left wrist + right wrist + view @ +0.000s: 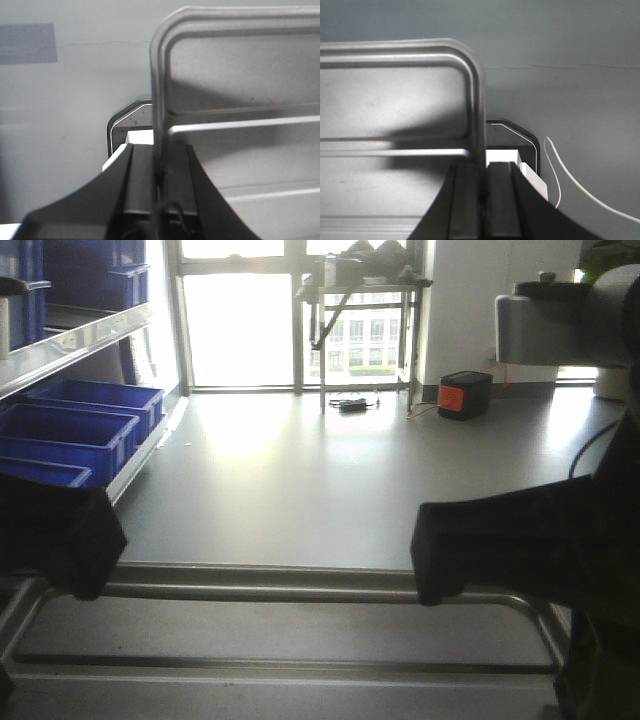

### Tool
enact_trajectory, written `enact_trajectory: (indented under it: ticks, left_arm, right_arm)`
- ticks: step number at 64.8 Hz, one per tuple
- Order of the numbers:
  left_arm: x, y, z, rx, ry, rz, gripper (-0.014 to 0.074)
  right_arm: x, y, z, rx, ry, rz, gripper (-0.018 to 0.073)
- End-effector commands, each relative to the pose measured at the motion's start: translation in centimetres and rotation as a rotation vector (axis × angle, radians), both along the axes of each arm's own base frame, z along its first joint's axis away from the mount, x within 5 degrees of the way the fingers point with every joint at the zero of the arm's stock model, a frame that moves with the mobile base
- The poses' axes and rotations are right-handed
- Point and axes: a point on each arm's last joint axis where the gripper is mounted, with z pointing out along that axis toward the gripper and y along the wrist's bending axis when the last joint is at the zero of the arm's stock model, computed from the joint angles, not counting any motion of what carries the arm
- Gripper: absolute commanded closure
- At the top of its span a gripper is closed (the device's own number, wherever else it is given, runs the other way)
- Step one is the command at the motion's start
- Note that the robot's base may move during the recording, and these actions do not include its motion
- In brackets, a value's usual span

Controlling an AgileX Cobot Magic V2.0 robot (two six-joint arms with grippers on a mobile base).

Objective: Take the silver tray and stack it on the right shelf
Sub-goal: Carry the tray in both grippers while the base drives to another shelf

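Note:
The silver tray (300, 585) is held off the floor across the bottom of the front view, its raised ridge running side to side along its floor. My left gripper (60, 540) is shut on its left rim and my right gripper (465, 550) on its right rim. In the left wrist view the left gripper (160, 150) pinches the thin rim of the tray (240, 80) between both pads. Over on the right wrist view the right gripper (482, 167) clamps the rim of the tray (395, 100) the same way. The right shelf is out of view.
A rack with blue bins (70, 425) lines the left side. Grey floor (330, 470) stretches ahead to the windows, with a metal table (365, 300) and an orange and black box (465, 395). A thin white cable (580, 190) lies on the floor below the right gripper.

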Motion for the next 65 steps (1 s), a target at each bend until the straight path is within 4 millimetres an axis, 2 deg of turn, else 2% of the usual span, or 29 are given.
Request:
enact_trajectory:
  ticks: [1,65]
  left_arm:
    - [-0.24,0.42,0.85,0.036,-0.011,-0.031,0.0696]
    - [-0.24,0.44,0.84,0.038,-0.01,-0.031,0.0696]
  right_arm:
    - [0.46,-0.37,1.32,-0.012,-0.069,0.018,0.0503]
    - [0.46,-0.37,1.32,-0.012,-0.069,0.018,0.0503]
